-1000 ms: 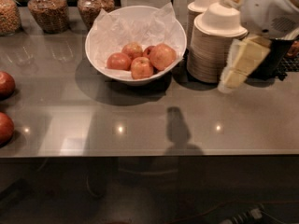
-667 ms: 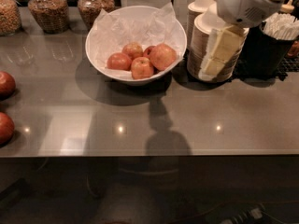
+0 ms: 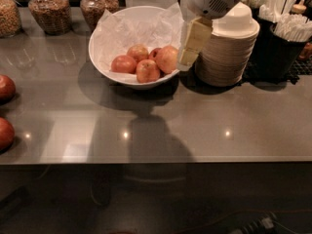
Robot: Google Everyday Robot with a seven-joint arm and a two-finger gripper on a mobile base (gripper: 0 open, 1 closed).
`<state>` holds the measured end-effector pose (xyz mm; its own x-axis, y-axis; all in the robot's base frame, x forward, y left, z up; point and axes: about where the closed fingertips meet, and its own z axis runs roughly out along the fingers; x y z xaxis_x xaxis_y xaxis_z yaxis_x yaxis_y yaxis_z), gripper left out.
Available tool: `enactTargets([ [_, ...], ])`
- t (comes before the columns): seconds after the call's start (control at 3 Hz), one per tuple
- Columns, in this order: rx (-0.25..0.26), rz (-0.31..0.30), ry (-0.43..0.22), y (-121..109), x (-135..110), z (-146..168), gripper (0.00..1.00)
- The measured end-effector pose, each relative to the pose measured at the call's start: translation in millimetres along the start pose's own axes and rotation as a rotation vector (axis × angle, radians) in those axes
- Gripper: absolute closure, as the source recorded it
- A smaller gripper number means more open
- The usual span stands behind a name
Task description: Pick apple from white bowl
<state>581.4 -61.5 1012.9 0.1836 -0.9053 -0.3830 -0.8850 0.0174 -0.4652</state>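
The white bowl (image 3: 100, 57) stands on the grey counter at the back centre, lined with crinkled white paper. It holds several apples. The apple (image 3: 167, 58), the largest and pale orange-red, lies at the right side of the bowl. Smaller redder apples (image 3: 124, 64) lie to its left. My gripper (image 3: 191, 45) hangs down from the white arm at the top. It is just right of the apple, at the bowl's right rim, between the bowl and the stacked bowls. It holds nothing that I can see.
A stack of small cream disposable bowls (image 3: 229, 52) stands right of the gripper. Black holders with straws and utensils (image 3: 287, 38) stand at the far right. Glass jars (image 3: 46, 11) line the back left. Two dark red apples (image 3: 5, 87) lie at the left edge.
The arm and gripper have moved left, from in front of the stacked cream bowls to the right rim of the white bowl, next to the apple.
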Motion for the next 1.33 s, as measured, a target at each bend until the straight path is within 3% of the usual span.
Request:
enactTargets([
  [0.67,-0.03,0.148,0.035,-30.0,-13.6,54.0,0.0],
  [1.33,-0.019,0.155,0.054,-27.2,-15.6,54.5,0.0],
])
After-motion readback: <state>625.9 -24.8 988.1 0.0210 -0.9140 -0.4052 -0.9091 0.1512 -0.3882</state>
